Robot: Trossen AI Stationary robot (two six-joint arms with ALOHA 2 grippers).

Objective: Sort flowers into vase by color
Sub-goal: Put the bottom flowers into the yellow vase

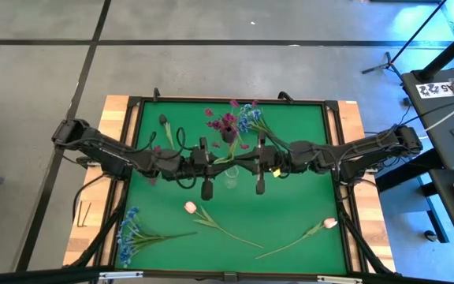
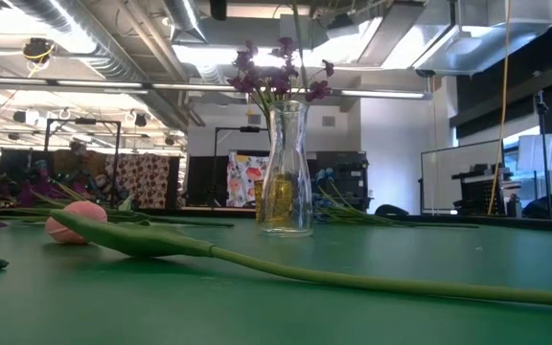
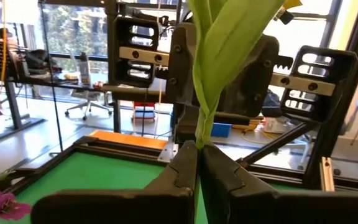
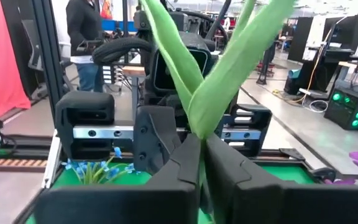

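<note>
High view, left to right: left gripper (image 1: 225, 157) pinches a green leafy stem (image 3: 211, 74) at table center, beside the clear glass vase (image 1: 231, 178); right gripper (image 1: 252, 160) clamps the same stem. Magenta-purple sprays (image 1: 225, 122) sit at 12 o'clock, blue sprays (image 1: 131, 234) at 7, white-pink tulips (image 1: 191, 207) at 6.

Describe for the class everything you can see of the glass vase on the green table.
The vase is clear glass, carafe-shaped: a flared lip, a narrow neck, a wider body. It stands upright on the green table, near the middle towards the back. Magenta-purple flowers rise from its mouth, their stems showing through the glass. A yellowish tint shows in its lower half. In the low view no gripper touches it.
</note>
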